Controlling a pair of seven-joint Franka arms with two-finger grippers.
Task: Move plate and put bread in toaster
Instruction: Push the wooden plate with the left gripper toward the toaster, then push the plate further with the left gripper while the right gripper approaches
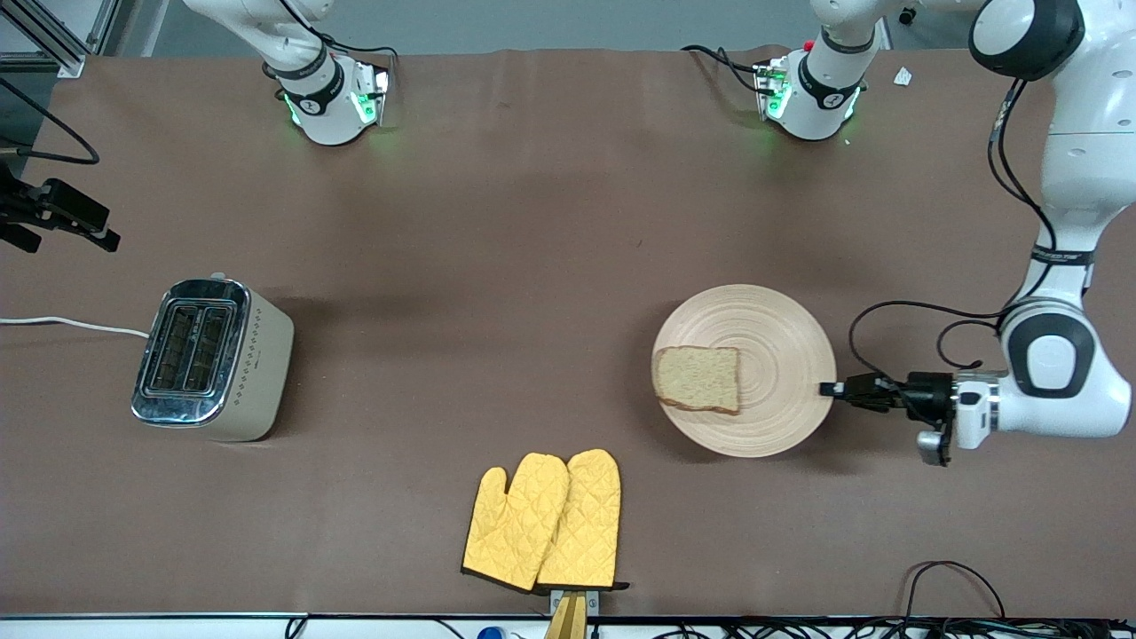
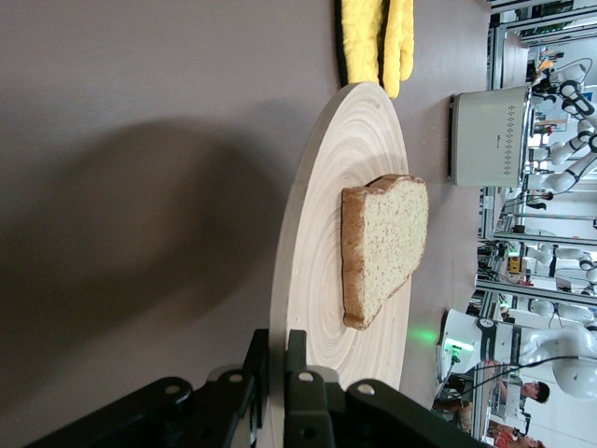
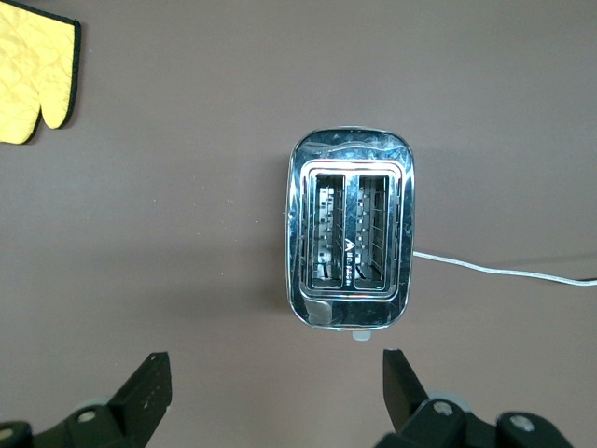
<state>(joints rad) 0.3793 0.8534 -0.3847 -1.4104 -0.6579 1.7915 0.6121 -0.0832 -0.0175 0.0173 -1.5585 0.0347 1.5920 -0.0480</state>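
Observation:
The light wooden plate (image 1: pixel 774 327) is held above the brown table toward the left arm's end. The brown bread slice (image 1: pixel 698 379) lies on it, on the side toward the toaster. My left gripper (image 1: pixel 830 389) is tilted and shut on the plate's rim. In the left wrist view (image 2: pixel 277 341) one finger is above the rim and one below, with the plate (image 2: pixel 322 233) and bread (image 2: pixel 387 247) ahead. The cream toaster (image 1: pixel 211 359) stands toward the right arm's end, slots empty. My right gripper (image 3: pixel 277 373) is open and empty, high over the table beside the toaster (image 3: pixel 353 241), at the left edge of the front view.
A pair of yellow oven mitts (image 1: pixel 546 522) lies near the table edge closest to the front camera, between toaster and plate. The toaster's white cord (image 1: pixel 71 324) runs off toward the right arm's end of the table. The mitts also show in the left wrist view (image 2: pixel 373 37).

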